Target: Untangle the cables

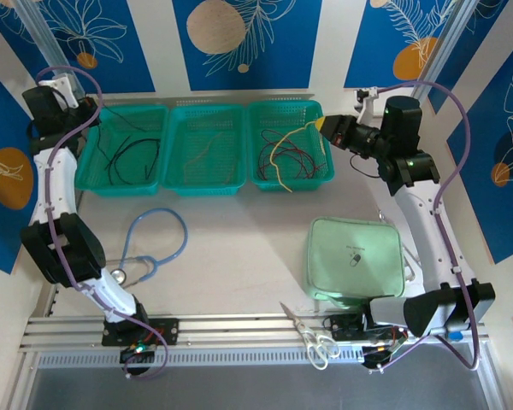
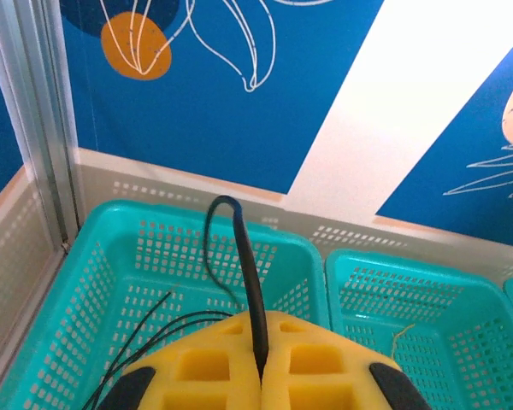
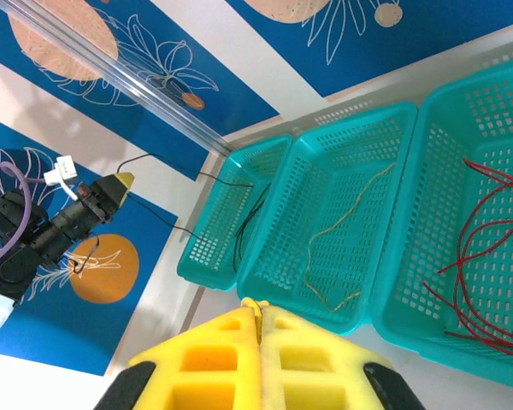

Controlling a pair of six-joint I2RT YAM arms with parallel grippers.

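Currently, left gripper [image 2: 261, 333], lower centre of its wrist view, is clenched on the black cable [image 2: 248, 256]. Right gripper [image 3: 258, 318] is clamped on the yellow cable [image 1: 276, 154], upper right overhead.

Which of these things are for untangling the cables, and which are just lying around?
For the job: black cable in the left end effector; yellow cable in the right end effector; red cables; tan cable; three teal baskets holding them.
Just lying about: light-blue stethoscope; scissors; green pouch.
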